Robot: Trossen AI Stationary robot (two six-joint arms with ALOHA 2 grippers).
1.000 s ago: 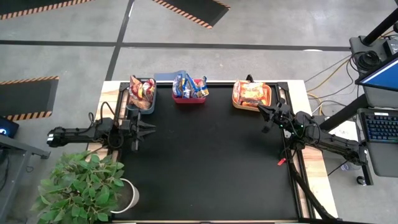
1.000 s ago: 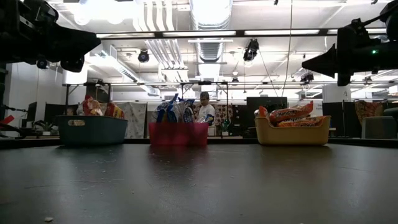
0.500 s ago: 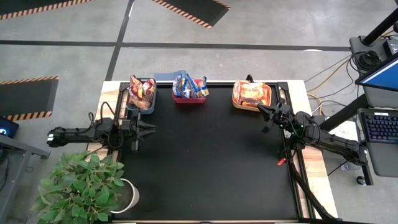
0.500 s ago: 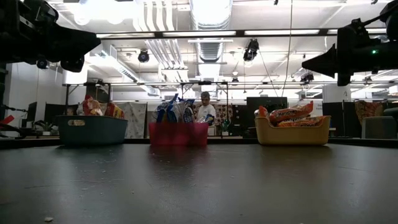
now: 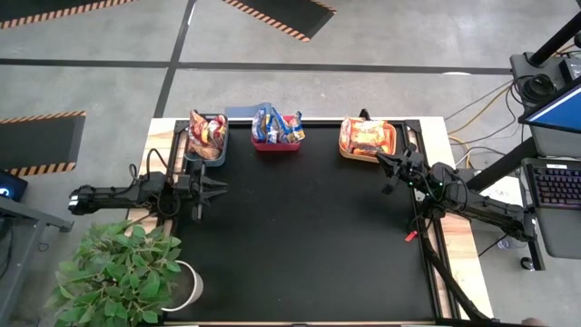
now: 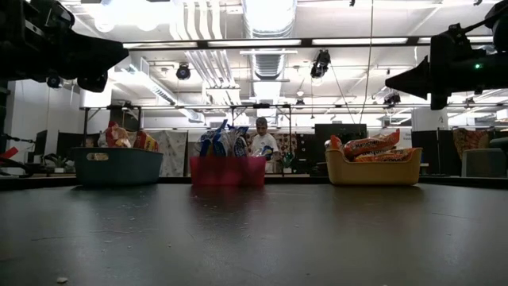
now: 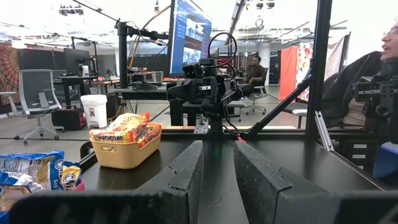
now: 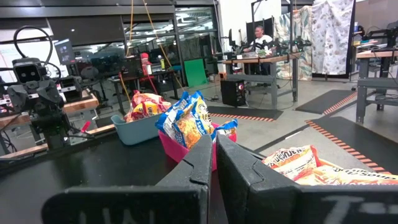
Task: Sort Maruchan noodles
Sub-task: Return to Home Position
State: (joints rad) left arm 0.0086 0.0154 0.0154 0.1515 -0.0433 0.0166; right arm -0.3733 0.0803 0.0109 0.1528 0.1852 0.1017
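Note:
Packets of food lie in three bins along the table's far edge. Red-orange packets (image 5: 209, 130) fill the teal bin (image 5: 201, 153) on the left. Blue-and-yellow packets (image 5: 275, 123) stand in the red bin (image 5: 275, 143) in the middle. Orange packets (image 5: 366, 135) of Maruchan noodles lie in the yellow bin (image 5: 345, 145) on the right. My left gripper (image 5: 221, 186) hovers level at the table's left edge, near the teal bin, open with nothing between its fingers (image 7: 186, 171). My right gripper (image 5: 381, 162) hovers at the right edge, just near of the yellow bin, shut and empty (image 8: 214, 135).
A black mat (image 5: 309, 236) covers the table in front of the bins. A potted plant (image 5: 118, 272) stands at the near left corner. Cables and a keyboard (image 5: 554, 186) lie off the right edge. A person (image 6: 260, 139) sits far beyond the table.

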